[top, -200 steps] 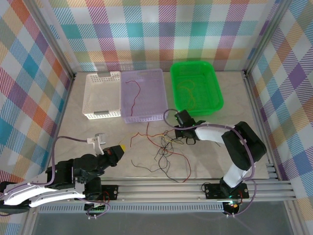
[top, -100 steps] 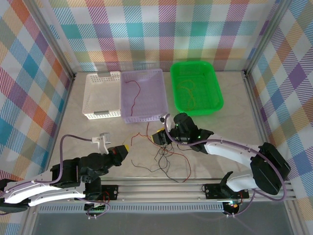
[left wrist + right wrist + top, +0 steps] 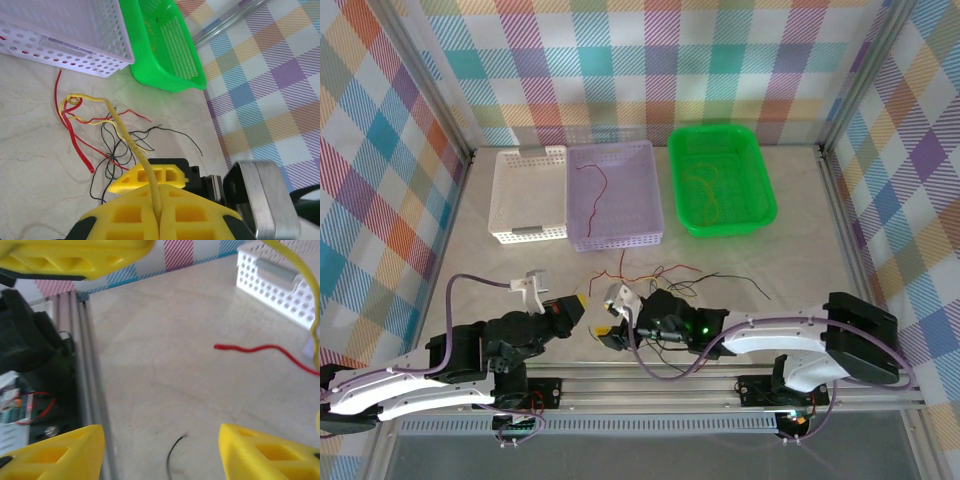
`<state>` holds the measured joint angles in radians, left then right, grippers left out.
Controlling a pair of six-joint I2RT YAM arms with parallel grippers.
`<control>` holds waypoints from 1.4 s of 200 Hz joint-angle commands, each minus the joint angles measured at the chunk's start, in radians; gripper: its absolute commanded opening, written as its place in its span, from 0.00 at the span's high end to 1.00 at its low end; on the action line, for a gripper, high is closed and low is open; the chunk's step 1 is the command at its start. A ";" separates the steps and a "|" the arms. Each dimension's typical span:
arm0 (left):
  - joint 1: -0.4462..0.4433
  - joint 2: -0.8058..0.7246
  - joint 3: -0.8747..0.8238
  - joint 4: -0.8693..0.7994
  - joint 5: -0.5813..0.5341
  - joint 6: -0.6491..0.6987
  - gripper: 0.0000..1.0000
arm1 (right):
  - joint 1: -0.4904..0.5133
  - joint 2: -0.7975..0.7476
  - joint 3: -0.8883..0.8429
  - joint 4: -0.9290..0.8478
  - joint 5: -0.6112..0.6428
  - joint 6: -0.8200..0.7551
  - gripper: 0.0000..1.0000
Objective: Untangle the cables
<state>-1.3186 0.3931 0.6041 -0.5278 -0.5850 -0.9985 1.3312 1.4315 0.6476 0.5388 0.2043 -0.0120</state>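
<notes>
Left wrist | left hand (image 3: 159, 197) clamped on thin yellow wire (image 3: 125, 135) | wire runs straight out to red-black-yellow cable tangle (image 3: 665, 275) by worktop (image 3: 520, 260) near edge | right hand (image 3: 160, 450) open, just beside, nearer tangle

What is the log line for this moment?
left hand: shut on yellow cable | right hand: open, empty, near left hand | cables: tangled on table

Green basket (image 3: 725, 229) glossy plastic; table (image 3: 800, 262) matt, smooth.

Plaid walls (image 3: 650, 60) — pale marble tabletop (image 3: 800, 260)
</notes>
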 commanded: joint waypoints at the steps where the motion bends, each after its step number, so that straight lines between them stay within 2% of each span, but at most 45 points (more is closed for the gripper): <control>1: 0.009 0.009 0.010 0.039 0.004 0.008 1.00 | 0.037 0.056 -0.017 0.222 0.168 -0.175 0.38; 37: 0.009 0.015 0.010 0.044 0.003 0.009 1.00 | 0.075 0.154 -0.004 0.404 0.325 -0.300 0.37; 90: 0.009 0.014 0.006 0.052 0.005 0.010 1.00 | 0.084 0.253 0.036 0.553 0.437 -0.390 0.39; 163: 0.009 0.040 0.011 0.079 0.014 0.010 1.00 | 0.085 0.332 0.098 0.624 0.482 -0.454 0.41; 211: 0.009 0.042 -0.001 0.096 0.018 0.006 1.00 | 0.080 0.376 0.113 0.698 0.535 -0.486 0.48; 234: 0.010 0.056 0.000 0.107 0.024 0.006 1.00 | 0.071 0.384 0.130 0.753 0.557 -0.508 0.54; 248: 0.009 0.057 0.000 0.109 0.022 0.006 1.00 | 0.062 0.386 0.145 0.739 0.557 -0.503 0.63; 260: 0.009 0.051 0.001 0.105 0.022 0.006 1.00 | 0.057 0.387 0.147 0.752 0.562 -0.508 0.75; 280: 0.009 0.037 0.006 0.089 0.017 0.004 1.00 | 0.054 0.373 0.126 0.764 0.575 -0.506 0.86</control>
<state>-1.3014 0.4240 0.6067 -0.4187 -0.6464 -1.0027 1.3960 1.8133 0.7307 1.2156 0.7563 -0.4988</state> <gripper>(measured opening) 0.049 0.190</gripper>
